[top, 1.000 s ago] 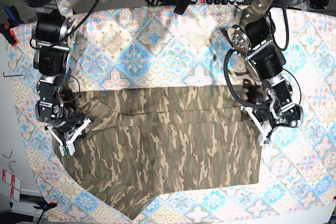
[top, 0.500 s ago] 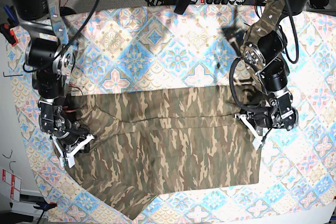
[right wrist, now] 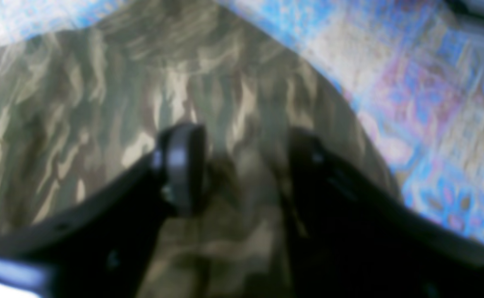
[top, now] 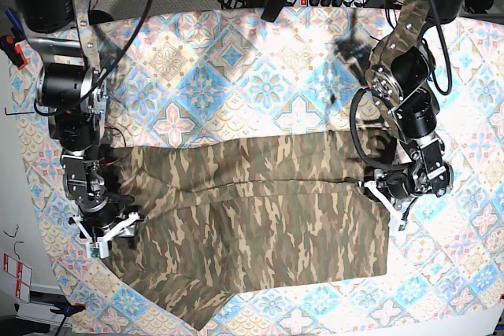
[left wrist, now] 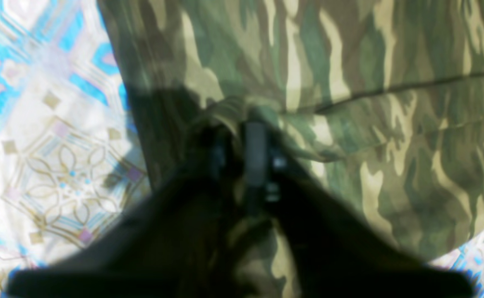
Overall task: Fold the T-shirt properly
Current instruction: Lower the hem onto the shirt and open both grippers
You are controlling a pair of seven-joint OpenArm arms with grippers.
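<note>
Shirt: I count one soft camouflage T-shirt [top: 260, 218], spread flat on one tile-patterned cloth [top: 236, 68].
Left gripper [left wrist: 242, 145]: jaws narrow, fabric bunched between.
Right gripper [right wrist: 242, 165]: jaws spread, gripping nothing.

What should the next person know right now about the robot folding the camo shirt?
Left gripper: jaws nearly together with a pinch of the T-shirt between them; grip uncertain.
Right gripper: open, jaws apart over the shirt, nothing clamped.
The T-shirt lies on the patterned cloth, its far edge folded toward the middle, a fold line running across.
Done: first lengthwise fold.
Left: fold the near side and sleeve in, then fold crosswise.
</note>
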